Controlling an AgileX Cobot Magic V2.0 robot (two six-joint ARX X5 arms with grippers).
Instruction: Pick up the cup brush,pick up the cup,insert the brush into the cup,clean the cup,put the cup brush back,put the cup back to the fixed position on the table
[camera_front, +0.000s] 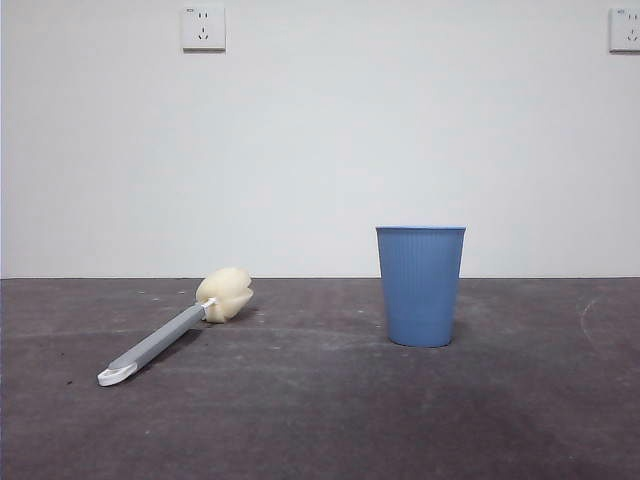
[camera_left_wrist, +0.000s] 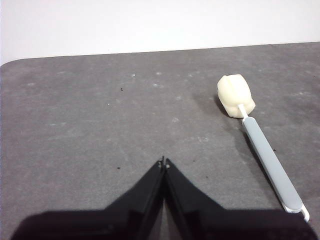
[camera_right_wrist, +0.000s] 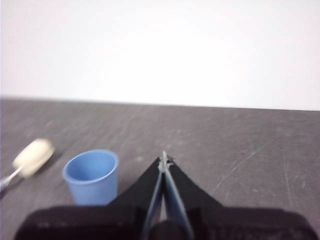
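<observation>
surroundings: i see two white wall sockets, one (camera_front: 203, 28) high on the pale wall to the left and another (camera_front: 625, 30) cut by the right edge; nothing stands between the brush and the cup.
brush: the cup brush (camera_front: 178, 323), a long slim grey handle with a white looped end and a cream-yellow rounded sponge head, lies flat on the dark grey, matte, scuffed table (camera_front: 320, 420) at left, sponge head toward the wall, loop end toward the front camera.
cup: the blue ribbed plastic tumbler, the cup (camera_front: 421, 285), stands upright right of centre, mouth up, well apart from the brush.
front view only: i get the sockets and the cup's full side profile here; no arm shows in it.
left wrist view only: i get the whole brush (camera_left_wrist: 262, 142) from above, off to one side of the left gripper (camera_left_wrist: 164, 161), with bare table (camera_left_wrist: 90, 125) straight ahead of the tips.
right wrist view only: i look down into the cup's open mouth (camera_right_wrist: 91, 176), just beside the right gripper (camera_right_wrist: 163, 159); the sponge head (camera_right_wrist: 33, 156) is blurred at the frame edge.
left arm: raised above the table, jaws pressed together tip to tip, holding nothing.
right arm: raised near the cup, jaws likewise closed to a point, holding nothing.
</observation>
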